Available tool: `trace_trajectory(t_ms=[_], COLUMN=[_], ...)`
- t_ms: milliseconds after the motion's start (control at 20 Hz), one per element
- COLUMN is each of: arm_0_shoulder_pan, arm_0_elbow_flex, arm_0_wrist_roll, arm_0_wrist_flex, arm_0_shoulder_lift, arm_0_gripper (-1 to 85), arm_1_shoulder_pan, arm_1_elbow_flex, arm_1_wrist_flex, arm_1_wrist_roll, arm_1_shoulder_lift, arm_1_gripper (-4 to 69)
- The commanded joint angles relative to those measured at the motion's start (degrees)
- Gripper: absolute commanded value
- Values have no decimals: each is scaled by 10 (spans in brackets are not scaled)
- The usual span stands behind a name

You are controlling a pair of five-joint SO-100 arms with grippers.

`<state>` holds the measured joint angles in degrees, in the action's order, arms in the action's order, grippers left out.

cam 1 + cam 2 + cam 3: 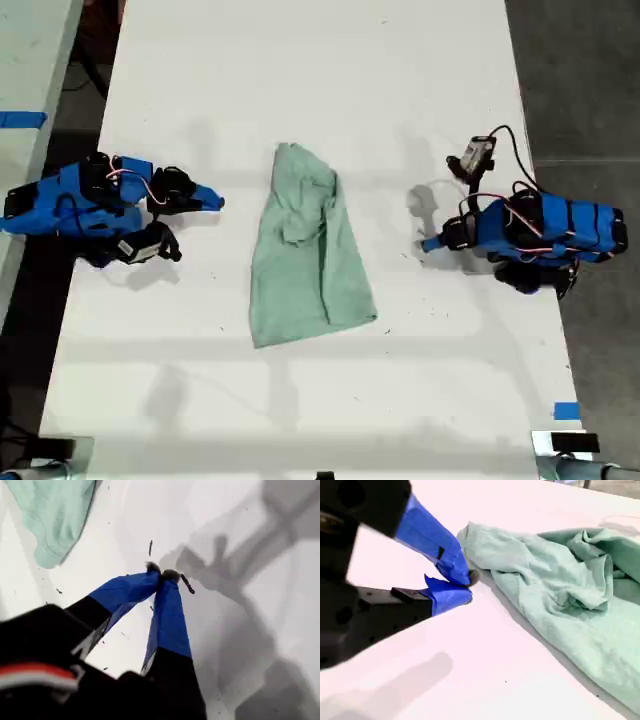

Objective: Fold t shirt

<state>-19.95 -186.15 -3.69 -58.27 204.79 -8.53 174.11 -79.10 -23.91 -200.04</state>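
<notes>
Exterior view: t shirt [305, 260] lies as a narrow bundle mid-table [300, 420], between both arms. First gripper [161, 574] clenched, empty, clear of the shirt. Second gripper [468, 587] near shirt edge, nearly closed, empty. Best: open wide, pinch an edge, fold across.

The t shirt [305, 250] is soft mint-green knit cloth, matt and wrinkled, with a ribbed edge visible in the second wrist view. We see a white tabletop [300, 60], smooth with a faint sheen and dotted with fine dark specks. The fingers of our first hand [162, 575] and our second hand [467, 592] are wrapped in blue tape, creased and low in gloss, over black plastic that looks smooth. The arm shells [545, 225] are blue plastic. A strip of blue tape [566, 410] lies at 5 o'clock in the exterior view.
</notes>
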Motion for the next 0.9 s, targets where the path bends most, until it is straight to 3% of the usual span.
trace_trajectory(t_ms=[0,200,300,450,600,700,750,850], arm_0_shoulder_pan=[98,116,144,228,294,313,316,335], arm_0_elbow_flex=[-25,-24,27,251,671,924,1022,1102], arm_0_wrist_roll=[49,-19,-105,-197,-255,-266,-285,-282], arm_0_wrist_flex=[35,122,85,65,-122,-221,-260,-265], arm_0_shoulder_lift=[6,4,-70,-408,-846,-1066,-1150,-1223], arm_0_gripper=[-2,-3,-4,-4,32,176,219,248], arm_1_shoulder_pan=[0,-4,-6,-8,-8,-8,-8,-7], arm_1_elbow_flex=[29,29,29,29,29,29,29,29], arm_1_wrist_flex=[2,2,2,2,2,2,2,2], arm_1_wrist_roll=[-1,-5,-5,-5,-3,-3,-3,-4], arm_1_shoulder_lift=[-7,-7,-7,-7,-4,-3,-3,-3], arm_1_gripper=[14,14,14,14,14,14,14,14])
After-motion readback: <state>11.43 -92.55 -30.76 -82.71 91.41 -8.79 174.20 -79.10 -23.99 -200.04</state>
